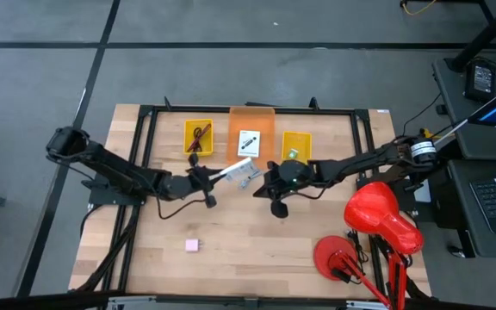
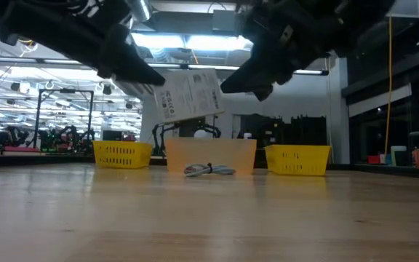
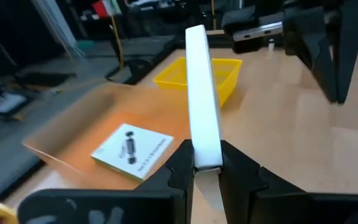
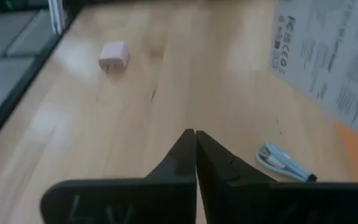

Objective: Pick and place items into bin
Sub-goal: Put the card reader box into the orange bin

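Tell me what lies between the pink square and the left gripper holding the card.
Bare wood only, in the high view: pink square, left gripper, card.

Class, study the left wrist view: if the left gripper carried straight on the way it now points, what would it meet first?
Probably the orange bin, where a white card already lies. The left gripper is shut on a second white card, held edge-on and aimed over that bin; the yellow bin lies farther on. Depth is unclear.

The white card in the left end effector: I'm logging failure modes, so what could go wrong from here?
The white card is pinched only at its edge by the left end effector, so it might slip. The orange bin already holds another card. The shut right end effector is close by and could be bumped.
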